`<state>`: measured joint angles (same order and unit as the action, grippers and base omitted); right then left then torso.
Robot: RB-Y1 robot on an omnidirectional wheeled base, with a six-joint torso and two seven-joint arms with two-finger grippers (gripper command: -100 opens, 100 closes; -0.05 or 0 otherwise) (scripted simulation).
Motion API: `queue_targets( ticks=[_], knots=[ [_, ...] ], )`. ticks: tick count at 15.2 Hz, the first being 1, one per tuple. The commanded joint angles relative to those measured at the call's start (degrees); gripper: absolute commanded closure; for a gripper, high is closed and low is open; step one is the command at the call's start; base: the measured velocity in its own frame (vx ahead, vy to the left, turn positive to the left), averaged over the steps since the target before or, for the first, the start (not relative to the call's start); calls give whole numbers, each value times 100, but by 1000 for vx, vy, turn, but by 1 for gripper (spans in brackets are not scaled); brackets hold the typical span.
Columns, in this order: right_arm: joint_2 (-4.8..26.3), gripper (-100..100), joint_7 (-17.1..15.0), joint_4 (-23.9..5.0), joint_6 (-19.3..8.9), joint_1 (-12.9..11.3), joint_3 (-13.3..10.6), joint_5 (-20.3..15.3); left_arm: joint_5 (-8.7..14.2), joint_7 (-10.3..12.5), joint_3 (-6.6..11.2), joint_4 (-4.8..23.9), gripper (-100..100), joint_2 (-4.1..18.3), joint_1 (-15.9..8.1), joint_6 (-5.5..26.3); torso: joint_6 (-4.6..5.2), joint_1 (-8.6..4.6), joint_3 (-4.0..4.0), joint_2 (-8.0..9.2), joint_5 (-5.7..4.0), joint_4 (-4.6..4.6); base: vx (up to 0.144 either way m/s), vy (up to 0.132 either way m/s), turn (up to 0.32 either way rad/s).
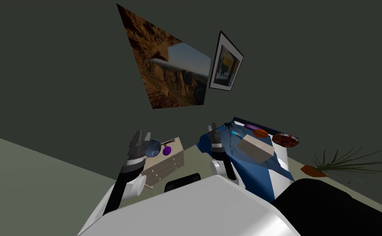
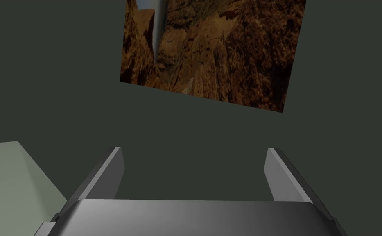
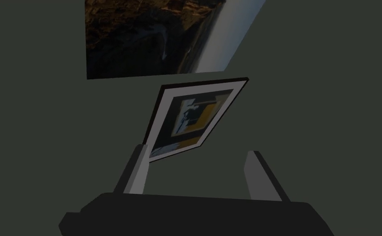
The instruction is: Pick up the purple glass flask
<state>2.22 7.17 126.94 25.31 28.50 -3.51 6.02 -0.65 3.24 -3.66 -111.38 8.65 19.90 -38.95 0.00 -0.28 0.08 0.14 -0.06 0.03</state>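
Observation:
The purple flask (image 1: 167,150), small and rounded, stands on top of a beige chest of drawers (image 1: 165,166) against the dark wall, beside a blue bowl (image 1: 153,148). My left gripper (image 1: 141,137) is raised just left of the bowl, a short way from the flask. In the left wrist view the left gripper (image 2: 194,151) is open, with nothing between its fingers. My right gripper (image 1: 213,128) is held up over the near edge of the bed, right of the chest. The right gripper (image 3: 196,153) also stands open and empty.
A bed with a blue cover (image 1: 247,164) lies to the right, carrying a beige box (image 1: 255,148), an orange dish (image 1: 261,133), a dark red plate (image 1: 285,140) and a purple oblong thing (image 1: 251,126). A potted plant (image 1: 329,166) stands at the far right. Dark sticks (image 1: 168,142) lie on the chest.

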Motion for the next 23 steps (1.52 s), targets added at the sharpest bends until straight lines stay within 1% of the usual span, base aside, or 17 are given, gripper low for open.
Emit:
queue_targets(
  ticks=[1, 2, 3, 4, 5, 6, 7, 13, 14, 15, 16, 17, 19, 20, 21, 22, 23],
  knots=[
    [0, 0, 0, 0, 0, 0, 0, 0, -58, -25, -5, 286, -100, 12, -94, -41, 0, 0, 0, 0, 0, 0, -38, -66, 17],
    [0, 0, 0, 0, 0, 0, 0, 0, -58, -25, -5, 318, -100, 12, -94, -41, 0, -1, 0, 0, 0, 0, -35, -71, 15],
    [0, 0, 0, 0, 0, 0, 0, 0, -96, -43, -5, 515, -100, 17, -165, -94, 0, -2, 0, -1, 0, 0, -38, -76, 16],
    [0, 0, 0, 0, 0, 0, 0, 0, -96, -43, -5, 574, -100, 17, -165, -94, 1, -4, -1, -1, 0, 0, -38, -67, 14],
    [0, 0, 0, 0, 0, 0, 0, 0, -130, -60, -1, 787, -100, 21, -235, -147, 0, -2, 0, -1, 0, 0, -34, -67, 9],
    [0, 0, 0, 0, 0, 0, 0, 0, -130, -60, -1, 838, -100, 21, -235, -147, 0, -2, 0, -1, 0, 0, -27, -62, 13],
    [0, 0, 0, 0, 0, 0, 0, 0, -159, -77, 5, 1004, -100, 24, -304, -201, 0, 0, -1, -3, 0, -1, -25, -61, 13],
    [0, 0, 0, 0, 0, 0, 0, 0, -213, -121, 48, 1803, -100, 28, -499, -356, 0, 7, -5, -9, 1, -2, -18, -51, 1],
    [0, 0, 0, 0, 0, 0, 0, 0, -213, -121, 48, 1920, -100, 28, -499, -356, 0, 9, -6, -11, 2, -2, -8, -40, -7],
    [0, 0, 0, 0, 0, 0, 0, 0, -213, -121, 48, 1948, -100, 28, -499, -356, 0, 10, -7, -12, 2, -3, -2, -31, -3],
    [0, 0, 0, 0, 0, 0, 0, 0, -219, -134, 70, 2173, -100, 28, -559, -406, 0, 13, -8, -14, 2, -3, 2, -33, -10],
    [0, 0, 0, 0, 0, 0, 0, 0, -219, -134, 70, 2234, -100, 28, -559, -406, 0, 13, -9, -15, 3, -3, 3, -32, -10],
    [0, 0, 0, 0, 0, 1, 0, 0, -219, -145, 96, 2501, -100, 27, -616, -454, 0, 15, -10, -18, 3, -4, 6, -29, -15],
    [1, 0, 0, 0, 0, 1, 0, 0, -219, -145, 96, 2521, -100, 27, -616, -454, 0, 16, -10, -18, 3, -4, 3, -18, -4],
    [1, 0, 0, 0, 0, 1, 1, 0, -213, -155, 125, 2702, -100, 25, -671, -501, -1, 19, -10, -18, 4, -4, 8, -17, -16],
    [1, 0, 0, 0, 0, 1, 1, 0, -213, -155, 125, 2806, -100, 25, -671, -501, 0, 20, -11, -19, 4, -4, 11, -17, -21],
    [1, 0, 0, 0, 0, 1, 1, 0, -213, -155, 125, 2807, -100, 25, -671, -501, 0, 20, -11, -20, 4, -4, 9, -12, -7]
  ],
)
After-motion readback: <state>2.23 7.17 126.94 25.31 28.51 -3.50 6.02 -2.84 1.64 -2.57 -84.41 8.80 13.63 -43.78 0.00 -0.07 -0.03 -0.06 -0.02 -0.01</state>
